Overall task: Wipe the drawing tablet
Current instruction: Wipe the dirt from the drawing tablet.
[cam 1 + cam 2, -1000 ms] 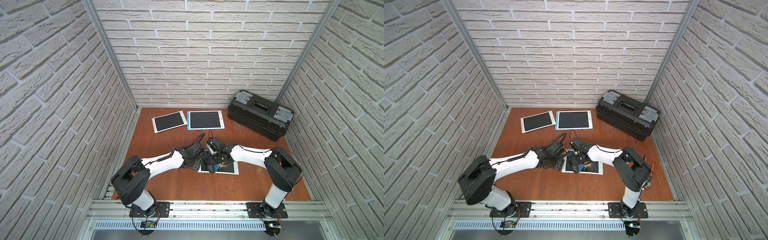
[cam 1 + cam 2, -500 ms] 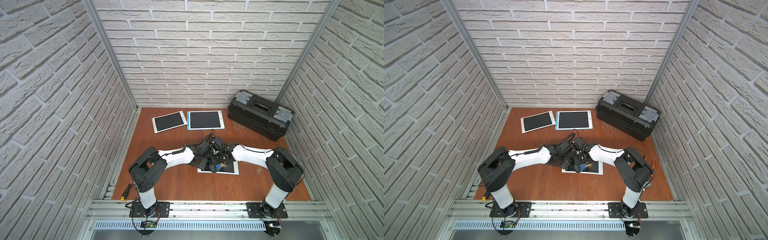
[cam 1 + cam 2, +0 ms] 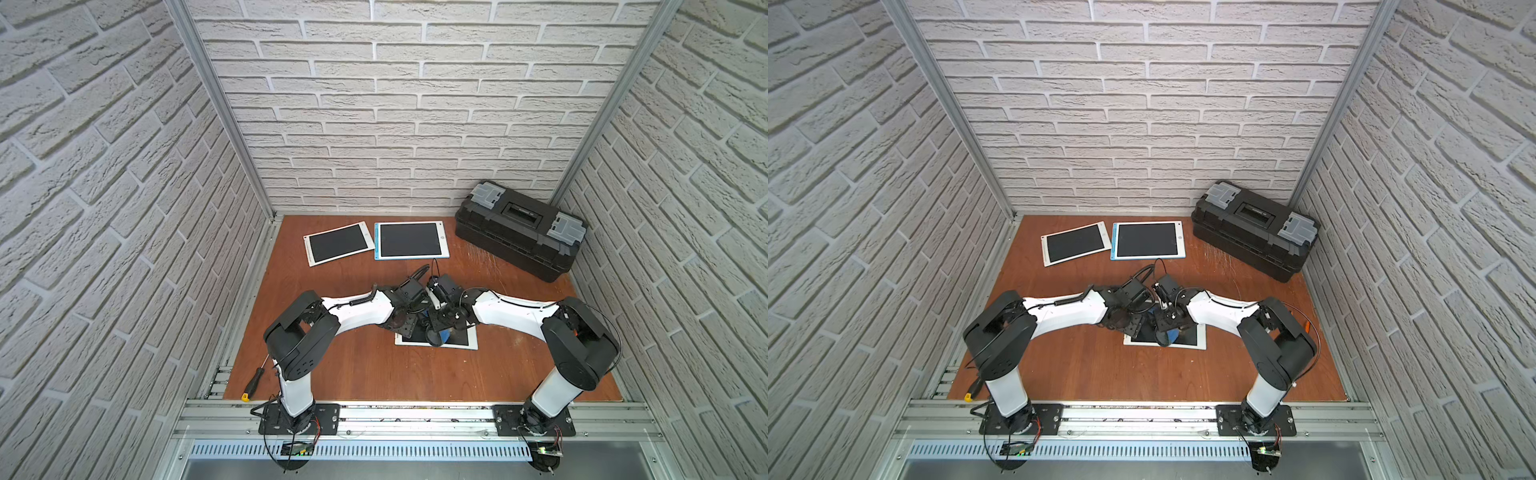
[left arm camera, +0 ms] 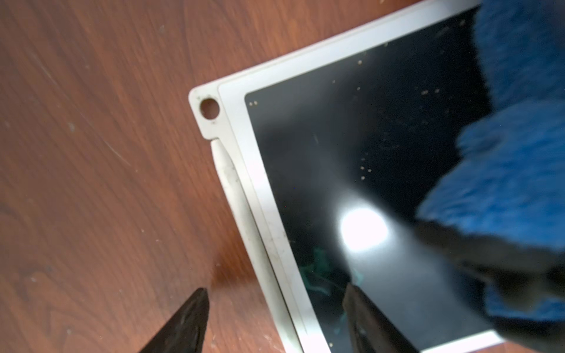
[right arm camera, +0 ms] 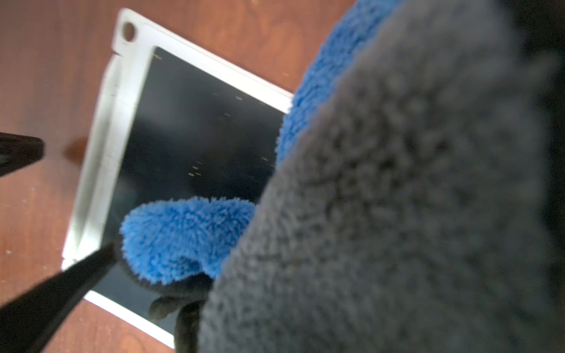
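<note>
**Right gripper** (image 3: 439, 327): the jaws are closed tight on a fleecy cloth (image 5: 189, 241) that is blue on one face and grey on the other. In the right wrist view one black finger (image 5: 58, 293) meets the cloth's blue fold. The opposite finger is hidden behind the grey bulk. The cloth hangs onto the black screen of the drawing tablet (image 4: 336, 137), a white-framed rectangular slate. It covers the part of the screen nearer the right arm.

**Left gripper** (image 4: 275, 318): the jaws stand well apart and hold nothing. One fingertip (image 4: 189, 321) is over bare wood and the other over the screen, so the jaws straddle the tablet's edge. A white stylus (image 4: 232, 189) sits in its slot along that edge. Whether either tip touches anything cannot be told.

**Tablet:** it lies flat on the brown wooden table (image 3: 374, 374), near the middle, between the two arms. The screen carries pale specks and a faint green smear (image 4: 318, 275).

**Surroundings:**
- A white-framed slate (image 3: 338, 243) and a blue-edged slate (image 3: 410, 240) lie side by side at the back of the table.
- A black plastic toolbox with grey latches (image 3: 519, 235) occupies the back right corner.
- A black-handled screwdriver with a yellow end (image 3: 254, 382) lies at the front left edge.
</note>
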Controlling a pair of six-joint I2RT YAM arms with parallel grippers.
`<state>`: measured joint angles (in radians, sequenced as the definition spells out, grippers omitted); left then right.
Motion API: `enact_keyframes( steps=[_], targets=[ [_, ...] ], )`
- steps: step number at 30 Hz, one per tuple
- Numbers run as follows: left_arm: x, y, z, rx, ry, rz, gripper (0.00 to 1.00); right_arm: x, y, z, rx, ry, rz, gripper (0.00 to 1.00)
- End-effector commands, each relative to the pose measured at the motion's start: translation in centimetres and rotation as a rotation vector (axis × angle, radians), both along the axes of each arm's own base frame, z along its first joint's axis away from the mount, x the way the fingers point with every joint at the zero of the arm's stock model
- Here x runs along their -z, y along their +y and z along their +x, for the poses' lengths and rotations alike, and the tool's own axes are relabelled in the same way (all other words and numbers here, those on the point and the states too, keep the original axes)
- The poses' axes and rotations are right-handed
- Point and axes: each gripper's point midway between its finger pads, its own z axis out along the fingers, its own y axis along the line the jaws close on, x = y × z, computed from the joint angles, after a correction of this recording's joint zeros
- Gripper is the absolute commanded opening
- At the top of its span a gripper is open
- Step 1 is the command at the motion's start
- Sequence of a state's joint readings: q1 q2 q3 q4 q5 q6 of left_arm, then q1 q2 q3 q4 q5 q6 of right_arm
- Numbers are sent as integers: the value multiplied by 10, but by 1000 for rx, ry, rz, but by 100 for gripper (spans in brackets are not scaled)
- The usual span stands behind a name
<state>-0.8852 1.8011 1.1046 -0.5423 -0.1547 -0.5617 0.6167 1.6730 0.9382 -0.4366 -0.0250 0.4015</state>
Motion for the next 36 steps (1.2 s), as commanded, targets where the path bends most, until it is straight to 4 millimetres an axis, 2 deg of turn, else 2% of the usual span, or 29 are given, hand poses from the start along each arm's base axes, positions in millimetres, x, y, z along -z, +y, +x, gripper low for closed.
enact_keyframes(
  steps=[1,6,10,16,19,21,24,26,30,36],
  targets=[
    [36,33,-25,-1,94,142,72,18,-51,-32,37,132,-184,2],
    [37,33,-26,0,94,137,72,13,-81,-32,134,126,-302,2],
    [35,32,-25,3,90,133,72,2,-114,-31,246,92,-433,2],
    [34,32,-26,5,88,130,72,-9,-149,-29,387,113,-524,2],
    [34,33,-27,2,86,127,72,-15,-174,-26,490,138,-574,2],
    [33,33,-27,0,85,125,72,-26,-195,-19,568,118,-640,2],
    [32,33,-26,-2,82,123,72,-59,-224,-10,666,37,-791,2],
    [30,33,-27,-2,79,118,72,-79,-230,-5,693,-11,-837,3],
    [28,33,-26,-4,74,116,72,-102,-225,-1,679,-107,-864,3],
    [22,30,-23,-11,53,96,72,-105,-212,3,613,-135,-935,3]
  ],
)
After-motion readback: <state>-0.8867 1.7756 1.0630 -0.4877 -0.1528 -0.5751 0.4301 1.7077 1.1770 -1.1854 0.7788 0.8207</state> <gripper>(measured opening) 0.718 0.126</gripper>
